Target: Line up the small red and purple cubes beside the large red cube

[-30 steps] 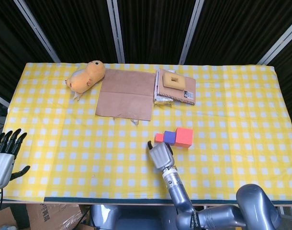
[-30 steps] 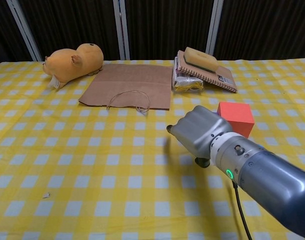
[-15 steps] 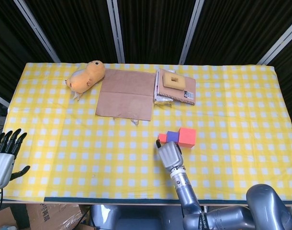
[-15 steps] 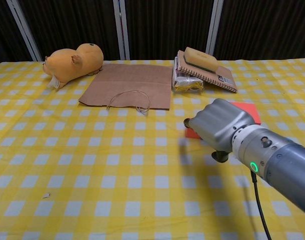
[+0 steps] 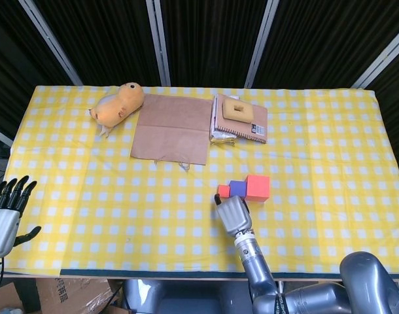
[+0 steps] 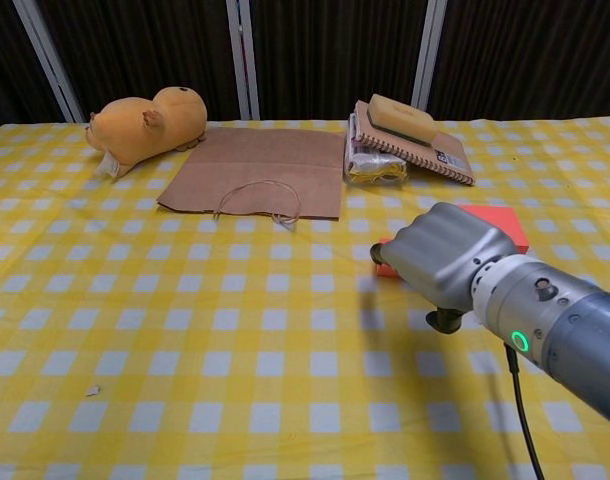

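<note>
Yellow-checked cloth covers the desk; head view: the right robot hand, fingers curled in on nothing, sits just below a row of small red cube, purple cube and large red cube; the left robot hand hovers off the desk's left edge, fingers apart; chest view: the right robot hand hides the purple cube, the small red cube peeking at its left, the large red cube behind it.

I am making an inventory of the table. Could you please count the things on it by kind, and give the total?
Cubes: 3 (large red cube, small purple cube, small red cube)
Plush toys: 1 (orange plush animal)
Paper bags: 1 (brown paper bag)
Notebooks: 1 (spiral notebook)
Sponges: 1 (sponge)
Plastic-wrapped packs: 1 (pack under the notebook)
Total: 8
</note>
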`<state>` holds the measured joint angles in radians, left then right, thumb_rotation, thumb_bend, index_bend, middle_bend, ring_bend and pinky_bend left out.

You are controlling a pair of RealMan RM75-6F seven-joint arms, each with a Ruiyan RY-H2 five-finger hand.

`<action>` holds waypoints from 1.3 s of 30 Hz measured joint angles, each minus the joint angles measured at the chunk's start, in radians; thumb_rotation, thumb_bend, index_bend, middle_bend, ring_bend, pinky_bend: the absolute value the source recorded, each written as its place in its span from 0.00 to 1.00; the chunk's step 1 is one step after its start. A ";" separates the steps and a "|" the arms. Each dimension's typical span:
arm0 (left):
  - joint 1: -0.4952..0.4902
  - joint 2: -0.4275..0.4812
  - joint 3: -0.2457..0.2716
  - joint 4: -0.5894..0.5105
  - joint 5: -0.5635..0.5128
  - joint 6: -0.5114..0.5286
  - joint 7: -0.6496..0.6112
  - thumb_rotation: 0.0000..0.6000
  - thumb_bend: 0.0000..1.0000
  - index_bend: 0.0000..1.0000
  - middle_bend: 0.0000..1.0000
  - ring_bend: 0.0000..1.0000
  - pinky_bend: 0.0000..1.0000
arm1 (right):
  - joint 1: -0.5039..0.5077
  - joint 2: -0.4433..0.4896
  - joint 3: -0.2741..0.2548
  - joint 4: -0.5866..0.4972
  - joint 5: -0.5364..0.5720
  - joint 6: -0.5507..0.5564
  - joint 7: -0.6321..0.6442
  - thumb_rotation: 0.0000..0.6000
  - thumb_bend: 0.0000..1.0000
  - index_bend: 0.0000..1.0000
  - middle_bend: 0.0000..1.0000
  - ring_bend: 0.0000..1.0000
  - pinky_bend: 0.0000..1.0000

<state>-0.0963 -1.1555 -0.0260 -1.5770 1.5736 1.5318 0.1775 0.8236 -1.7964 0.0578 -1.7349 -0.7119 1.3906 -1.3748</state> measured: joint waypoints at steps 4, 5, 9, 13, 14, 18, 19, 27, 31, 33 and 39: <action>0.000 0.000 0.000 0.000 0.000 0.000 0.000 1.00 0.02 0.00 0.00 0.00 0.00 | -0.002 -0.004 -0.006 -0.007 -0.018 0.003 0.010 1.00 0.39 0.21 0.87 0.91 0.80; 0.000 0.000 0.000 0.000 0.000 0.000 0.000 1.00 0.02 0.00 0.00 0.00 0.00 | -0.003 -0.005 -0.006 -0.007 -0.022 0.004 0.013 1.00 0.39 0.21 0.87 0.91 0.80; 0.000 0.000 0.000 0.000 0.000 0.000 0.000 1.00 0.02 0.00 0.00 0.00 0.00 | -0.004 -0.011 -0.006 -0.002 -0.044 0.004 0.031 1.00 0.39 0.21 0.87 0.91 0.80; 0.000 0.000 0.000 0.000 0.000 0.000 0.000 1.00 0.03 0.00 0.00 0.00 0.00 | -0.005 -0.016 -0.006 0.015 -0.101 0.001 0.067 1.00 0.39 0.21 0.87 0.91 0.80; 0.000 0.000 0.000 0.000 0.000 0.000 0.000 1.00 0.03 0.00 0.00 0.00 0.00 | -0.005 -0.016 -0.006 0.018 -0.109 0.001 0.072 1.00 0.39 0.21 0.87 0.91 0.80; 0.000 0.000 0.000 0.000 0.000 0.000 0.000 1.00 0.02 0.00 0.00 0.00 0.00 | -0.006 -0.018 0.001 0.023 -0.139 0.005 0.085 1.00 0.39 0.21 0.87 0.91 0.80; 0.000 0.000 0.000 0.000 0.000 0.000 0.000 1.00 0.02 0.00 0.00 0.00 0.00 | -0.007 -0.016 0.001 0.018 -0.140 0.006 0.086 1.00 0.39 0.21 0.87 0.91 0.80; 0.000 0.000 0.000 0.000 0.000 0.000 0.000 1.00 0.03 0.00 0.00 0.00 0.00 | -0.036 0.045 -0.017 -0.059 -0.189 0.035 0.112 1.00 0.39 0.21 0.86 0.86 0.80; 0.000 0.000 0.000 0.000 0.000 0.000 0.000 1.00 0.03 0.00 0.00 0.00 0.00 | -0.080 0.123 -0.047 -0.129 -0.259 0.075 0.183 1.00 0.39 0.21 0.82 0.81 0.79; 0.000 0.000 0.000 0.000 0.000 0.000 0.000 1.00 0.03 0.00 0.00 0.00 0.00 | -0.105 0.163 -0.066 -0.158 -0.299 0.098 0.224 1.00 0.39 0.21 0.79 0.78 0.76; 0.000 0.000 0.000 0.000 0.000 0.000 0.000 1.00 0.03 0.00 0.00 0.00 0.00 | -0.205 0.298 -0.136 -0.210 -0.422 0.180 0.413 1.00 0.39 0.13 0.50 0.44 0.51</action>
<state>-0.0963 -1.1555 -0.0260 -1.5770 1.5736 1.5318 0.1775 0.6191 -1.4986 -0.0783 -1.9447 -1.1336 1.5705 -0.9621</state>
